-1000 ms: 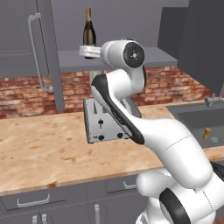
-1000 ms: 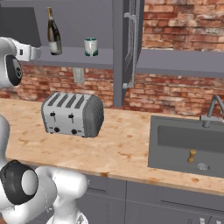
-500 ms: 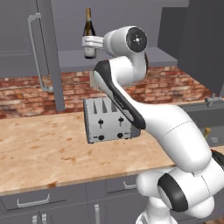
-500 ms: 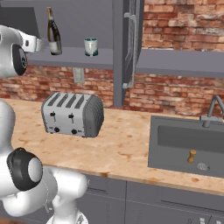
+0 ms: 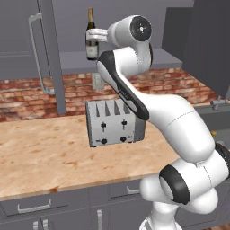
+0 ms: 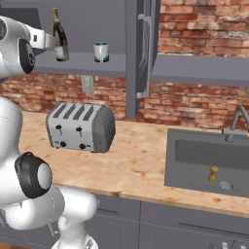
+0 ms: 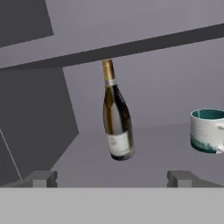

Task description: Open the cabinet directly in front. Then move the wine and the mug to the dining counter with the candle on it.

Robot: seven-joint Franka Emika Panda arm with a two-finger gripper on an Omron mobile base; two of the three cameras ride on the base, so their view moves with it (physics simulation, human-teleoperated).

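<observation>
The cabinet stands open, its doors swung clear of the shelf front. On the shelf the wine stands alone, with bare shelf on both sides of it; the mug sits well apart from the wine. The end effector, fingers spread wide, faces the wine with open space between.

Even, soft rendered light throughout, faint shadows, no glare, slightly soft-edged pictures.

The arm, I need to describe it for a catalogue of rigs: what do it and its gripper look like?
The arm is glossy white, built of rounded, bulging segments with dark grey to black bands at the joints and a round dark cap with a small pale mark on the top joint. No cables show. The gripper has two small, blocky grey fingertips.
</observation>
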